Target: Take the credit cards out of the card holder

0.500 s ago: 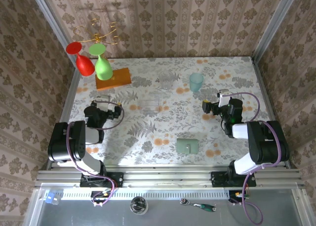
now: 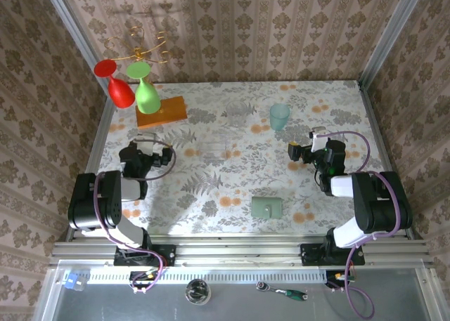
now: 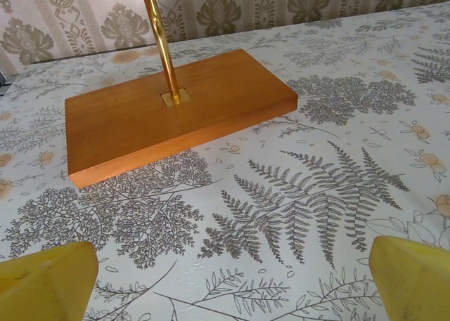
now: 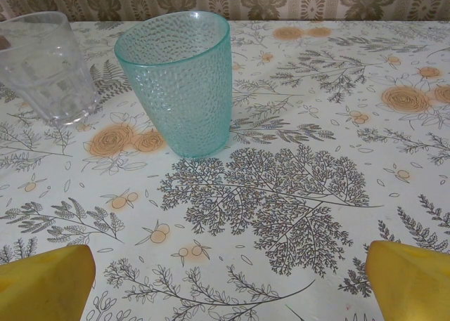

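Note:
The card holder (image 2: 267, 207) lies flat and closed near the table's front edge, a small pale grey-green rectangle between the two arms. The credit cards are hidden from view. My left gripper (image 2: 148, 151) sits low over the table at the left, well apart from the holder; in the left wrist view it (image 3: 232, 289) is open, its yellow fingertips (image 3: 46, 282) wide apart over bare tablecloth. My right gripper (image 2: 299, 149) is at the right, beyond the holder. It (image 4: 228, 289) is open too, with nothing between its yellow fingertips (image 4: 415, 282).
An orange wooden block (image 3: 169, 114) with a gold stand (image 2: 144, 50) holding a red and a green glass stands at the back left. A teal cup (image 4: 179, 82) is just ahead of my right gripper, with a clear glass (image 4: 46, 68) to its left.
My left gripper has shifted a little farther from its base, toward the wooden block. The right arm and the card holder have not moved.

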